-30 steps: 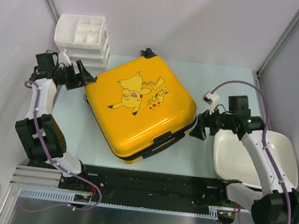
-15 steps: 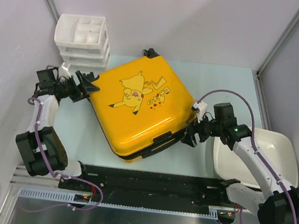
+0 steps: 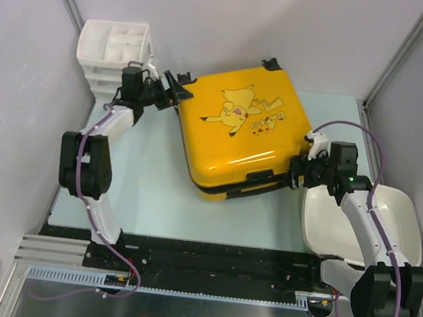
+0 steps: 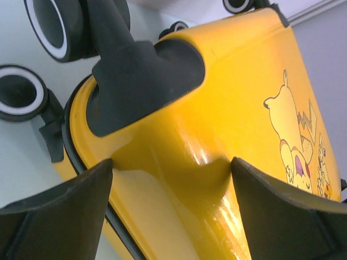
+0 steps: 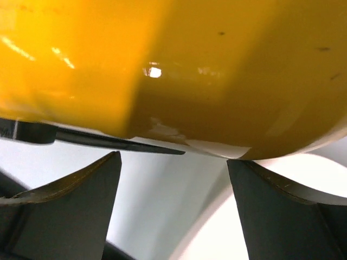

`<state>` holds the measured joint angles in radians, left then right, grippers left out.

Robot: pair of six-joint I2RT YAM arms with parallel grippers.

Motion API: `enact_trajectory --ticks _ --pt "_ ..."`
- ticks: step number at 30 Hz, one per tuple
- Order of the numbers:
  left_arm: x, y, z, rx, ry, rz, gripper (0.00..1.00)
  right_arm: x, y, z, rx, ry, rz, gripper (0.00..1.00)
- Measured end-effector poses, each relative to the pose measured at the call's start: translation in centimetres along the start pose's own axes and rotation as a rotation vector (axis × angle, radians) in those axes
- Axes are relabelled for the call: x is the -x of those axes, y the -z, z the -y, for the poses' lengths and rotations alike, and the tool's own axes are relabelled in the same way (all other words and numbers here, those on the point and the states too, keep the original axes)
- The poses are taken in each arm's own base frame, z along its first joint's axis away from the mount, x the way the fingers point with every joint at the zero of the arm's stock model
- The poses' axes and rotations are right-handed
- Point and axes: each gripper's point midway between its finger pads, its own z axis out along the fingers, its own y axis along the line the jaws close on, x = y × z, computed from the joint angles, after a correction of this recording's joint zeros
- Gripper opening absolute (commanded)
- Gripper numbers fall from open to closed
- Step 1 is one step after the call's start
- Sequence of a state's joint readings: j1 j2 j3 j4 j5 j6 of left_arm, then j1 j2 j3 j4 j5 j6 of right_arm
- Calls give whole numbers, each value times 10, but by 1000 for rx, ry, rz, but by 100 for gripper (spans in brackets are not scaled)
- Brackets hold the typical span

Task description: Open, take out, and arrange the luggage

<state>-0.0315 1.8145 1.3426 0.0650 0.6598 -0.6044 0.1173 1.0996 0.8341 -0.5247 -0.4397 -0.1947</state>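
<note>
The luggage [image 3: 241,131] is a yellow hard-shell suitcase with a Pikachu print, lying flat and closed at the table's back middle, its black wheels [image 3: 271,63] pointing away. My left gripper [image 3: 179,88] is open against its far left corner. In the left wrist view both fingers straddle the yellow shell [image 4: 227,124] just below a black wheel mount [image 4: 135,76]. My right gripper [image 3: 299,170] is open at the case's near right corner. In the right wrist view the shell [image 5: 190,70] fills the space just beyond the fingertips, and nothing lies between them.
A white plastic drawer unit [image 3: 115,51] stands at the back left, close behind my left gripper. A white tub [image 3: 364,220] sits at the right under my right forearm; its rim [image 5: 260,227] shows below the right fingers. Grey walls close in both sides.
The suitcase has slid away and to the right and turned, its wheels now pointing to the back. My left arm reached far forward with it. My right gripper stayed at the case's right corner.
</note>
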Motion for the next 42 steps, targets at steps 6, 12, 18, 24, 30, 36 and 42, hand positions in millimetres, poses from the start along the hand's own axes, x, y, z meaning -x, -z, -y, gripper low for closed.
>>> enact_trajectory --ticks 6,12,18,24,30,36,42 --pt "1 -57 26 -78 -8 -19 88 7 4 52 -181 -25 34 84" --pt "10 -107 41 -132 -29 -17 86 9 6 79 -257 -22 47 83" --pt "19 -142 53 -174 -62 11 87 13 5 96 -304 -8 59 81" --pt "14 -142 56 -177 -67 13 94 11 8 91 -281 1 57 81" --pt "-19 -107 71 -191 -60 -58 92 12 10 79 -231 11 65 79" --pt "-19 -94 72 -179 -106 -66 93 9 5 93 -265 -8 50 77" --pt "29 -88 49 -69 -116 42 98 -4 0 106 -288 -49 1 77"
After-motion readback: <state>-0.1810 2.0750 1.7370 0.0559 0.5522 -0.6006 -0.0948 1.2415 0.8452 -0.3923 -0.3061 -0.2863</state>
